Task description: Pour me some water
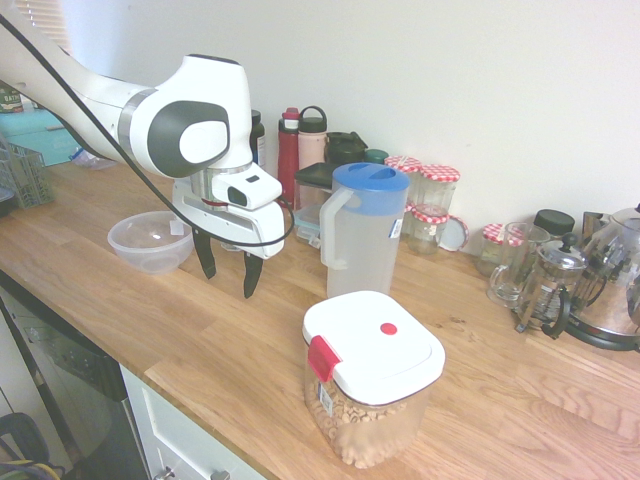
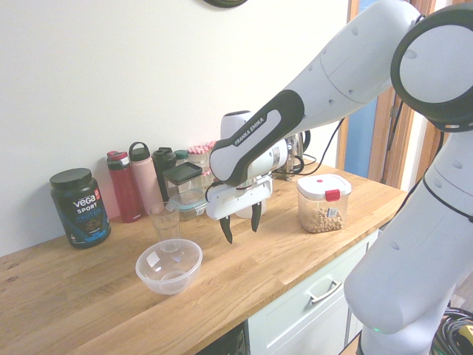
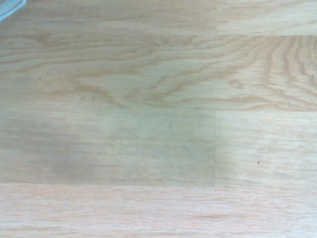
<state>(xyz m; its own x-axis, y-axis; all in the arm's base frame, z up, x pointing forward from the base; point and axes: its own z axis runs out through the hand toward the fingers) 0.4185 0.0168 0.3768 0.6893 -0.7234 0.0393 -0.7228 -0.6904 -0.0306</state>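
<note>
Wooden counter; black tub label reads "Vega Sport".

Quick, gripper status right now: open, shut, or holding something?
Gripper: open, holding nothing, pointing down above bare countertop, between the clear bowl and the water pitcher.

On my counter I count one pitcher, one clear bowl, one lidded canister. Three bottles; one protein tub.
</note>
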